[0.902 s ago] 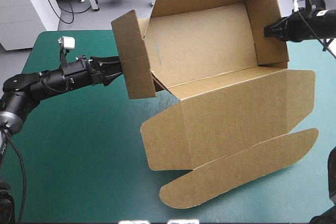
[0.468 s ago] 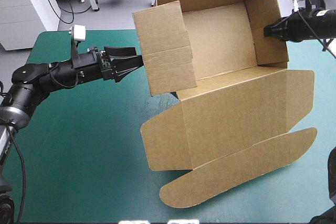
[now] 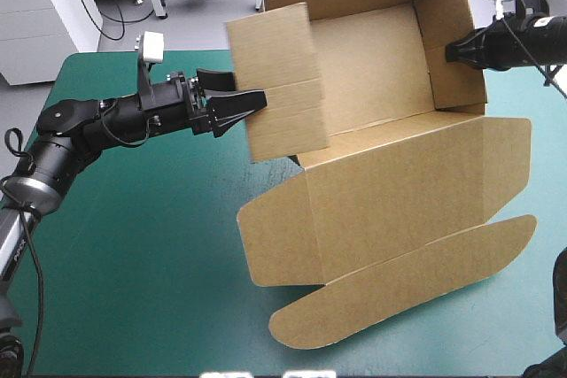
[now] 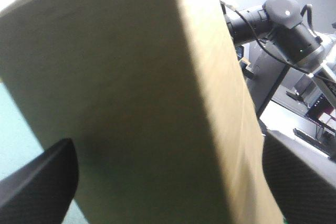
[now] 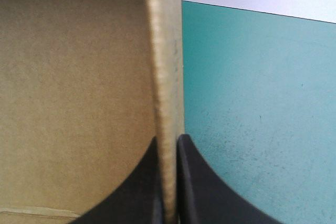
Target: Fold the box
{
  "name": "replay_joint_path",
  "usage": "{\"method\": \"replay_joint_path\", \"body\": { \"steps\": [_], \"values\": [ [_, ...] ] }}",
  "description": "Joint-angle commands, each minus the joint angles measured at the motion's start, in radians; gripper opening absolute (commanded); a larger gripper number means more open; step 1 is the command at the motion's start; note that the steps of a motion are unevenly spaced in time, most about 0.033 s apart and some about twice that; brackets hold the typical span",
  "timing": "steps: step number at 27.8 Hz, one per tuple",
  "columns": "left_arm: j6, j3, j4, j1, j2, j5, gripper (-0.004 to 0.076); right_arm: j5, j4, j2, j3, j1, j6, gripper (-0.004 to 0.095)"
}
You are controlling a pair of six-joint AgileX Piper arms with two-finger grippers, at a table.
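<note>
The box [image 3: 372,64] sat on the right half of the teal-green counter [image 3: 133,245]. Its lid [image 3: 403,192] lay flat toward the near edge, with a rounded flap [image 3: 407,285] nearest. Beyond the lid the walls stood raised. At the left, the left hand [image 3: 251,90] had its black fingers wide apart, with the tilted left wall [image 3: 279,86] between them. At the far right, the right hand [image 3: 447,52] was clamped on the right wall [image 3: 456,42].

Left arm [image 3: 97,121] extended high from the left; left gripper [image 3: 250,105] fingers spread wide apart. Right arm [image 3: 523,42] extended from the right; right gripper [image 3: 450,52] fingers pinched onto the box [image 3: 363,50] wall.
</note>
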Motion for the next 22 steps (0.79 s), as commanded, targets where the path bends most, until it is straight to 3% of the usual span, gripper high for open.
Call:
{"method": "replay_joint_path", "body": {
  "steps": [1, 7, 14, 22],
  "values": [
    [-0.004, -0.038, -0.087, -0.030, -0.031, -0.004, 0.0671, -0.051, 0.061, -0.051, -0.026, -0.003, 0.001, -0.0017],
    [-0.006, -0.038, -0.079, -0.085, -0.031, -0.091, 0.0671, -0.077, 0.057, -0.051, -0.026, 0.010, -0.003, -0.0016],
    [-0.039, -0.085, 0.031, -0.160, -0.029, -0.306, 0.0671, -0.171, -0.007, -0.051, -0.026, 0.091, 0.016, -0.0011],
    [-0.441, -0.295, 0.556, -0.232, 0.060, -0.432, 0.0671, -0.380, -0.237, -0.051, -0.026, 0.262, 0.157, -0.0011]
  ]
}}
